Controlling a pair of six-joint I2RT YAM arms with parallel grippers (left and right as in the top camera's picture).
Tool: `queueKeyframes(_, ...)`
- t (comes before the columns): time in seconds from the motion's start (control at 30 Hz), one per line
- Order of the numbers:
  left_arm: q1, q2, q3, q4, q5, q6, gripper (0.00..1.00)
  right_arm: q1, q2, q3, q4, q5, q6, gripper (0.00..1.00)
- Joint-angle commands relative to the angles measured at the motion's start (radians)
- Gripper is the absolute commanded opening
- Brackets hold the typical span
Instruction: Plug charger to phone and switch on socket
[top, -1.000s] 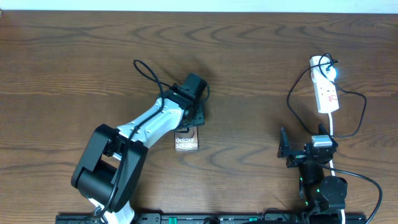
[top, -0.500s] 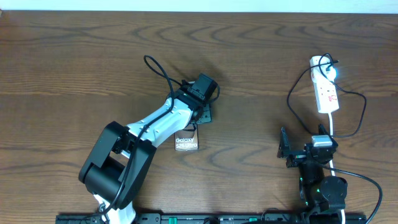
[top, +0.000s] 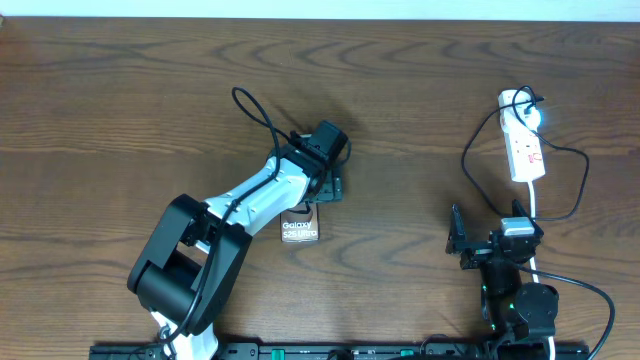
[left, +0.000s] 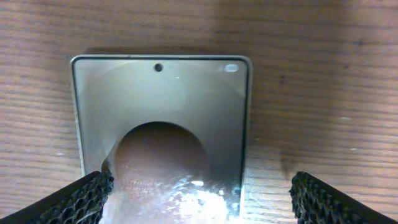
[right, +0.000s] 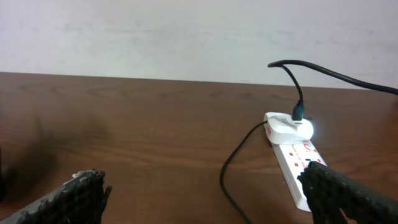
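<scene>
Left fingers (left: 68, 202) released, one tip over the phone (top: 300, 229), which lies flat at 6 o'clock from table (top: 120, 90) centre. Right fingers (right: 348, 193) released, empty. Socket (top: 525, 145) at 2 o'clock with the charger (top: 468, 160) plugged in (tip not made out). Risk: a fingertip catching the phone could skew its port.

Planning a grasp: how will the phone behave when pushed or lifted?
The phone looks like a stiff, flat slab lying on the table, so it should slide rather than roll or tip. Its glossy face may be slippery. Its thin edges probably give fingers little to catch.
</scene>
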Motion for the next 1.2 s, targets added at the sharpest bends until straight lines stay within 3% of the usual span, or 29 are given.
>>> queueKeyframes(0.0,-0.002,0.093,-0.019,-0.063,0.08,0.044,0.95,-0.004,-0.002,-0.001,-0.004,0.004,-0.008,0.99)
queueKeyframes(0.23,-0.002,0.093,0.04,-0.176,-0.016,0.042,1.0,-0.004,-0.002,-0.001,-0.004,0.004,-0.009,0.99)
queueKeyframes(1.17,0.039,0.118,-0.044,-0.157,0.153,-0.13,0.98,-0.004,-0.002,-0.001,-0.004,0.004,-0.009,0.99)
